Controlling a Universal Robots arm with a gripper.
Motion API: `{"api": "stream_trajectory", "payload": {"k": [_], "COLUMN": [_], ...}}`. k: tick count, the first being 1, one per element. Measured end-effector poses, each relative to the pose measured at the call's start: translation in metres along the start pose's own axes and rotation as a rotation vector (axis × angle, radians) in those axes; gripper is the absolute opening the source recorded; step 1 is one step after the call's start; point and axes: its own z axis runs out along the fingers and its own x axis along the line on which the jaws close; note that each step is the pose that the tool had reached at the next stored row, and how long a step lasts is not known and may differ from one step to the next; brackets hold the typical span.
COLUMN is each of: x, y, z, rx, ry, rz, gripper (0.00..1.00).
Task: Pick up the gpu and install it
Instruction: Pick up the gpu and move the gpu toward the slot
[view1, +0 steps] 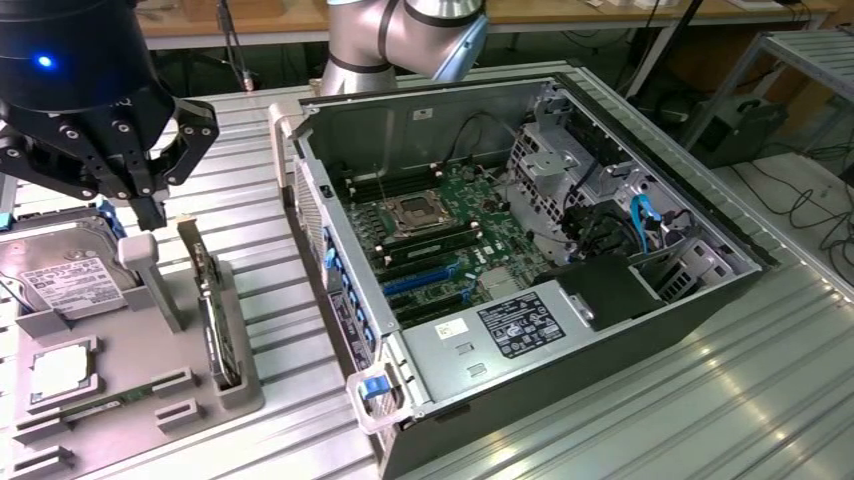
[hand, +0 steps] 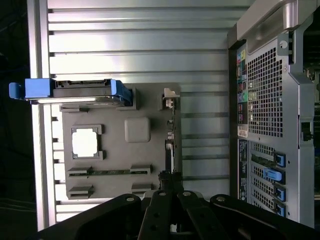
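The gpu (view1: 211, 300) stands on its edge in a slot of the grey holder tray (view1: 147, 350), its pale end bracket pointing away. In the wrist view the gpu (hand: 170, 136) shows edge-on as a thin strip just ahead of my fingers. My black gripper (view1: 143, 215) hangs above the tray, slightly to the exterior view's left of the card, near a grey post. The gripper (hand: 170, 195) is shut with nothing in it. The open computer case (view1: 534, 260) lies to the exterior view's right, its motherboard with blue slots (view1: 427, 280) exposed.
On the tray sit a silver hard drive (view1: 67, 280) with blue brackets (hand: 75, 90), a processor chip (hand: 85, 141) and a memory stick (hand: 107, 172). The case's rear panel (hand: 270, 115) stands close beside the tray. Ribbed metal table (view1: 667, 420) surrounds everything.
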Motion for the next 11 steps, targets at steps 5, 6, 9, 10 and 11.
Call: {"api": "stream_trajectory", "payload": {"k": [5,6,9,10,11], "x": [0.0000,0.0000,0.0000,0.0000,0.0000], "y": [0.0000,0.0000,0.0000,0.0000,0.0000], "z": [0.0000,0.0000,0.0000,0.0000,0.0000], "rx": [0.0000,0.0001,0.0000,0.0001,0.0000], "ry": [0.0000,0.0000,0.0000,0.0000,-0.0001], "rz": [0.000,0.000,0.000,0.000,0.000], "gripper": [0.11,0.11,0.11,0.11,0.17]}}
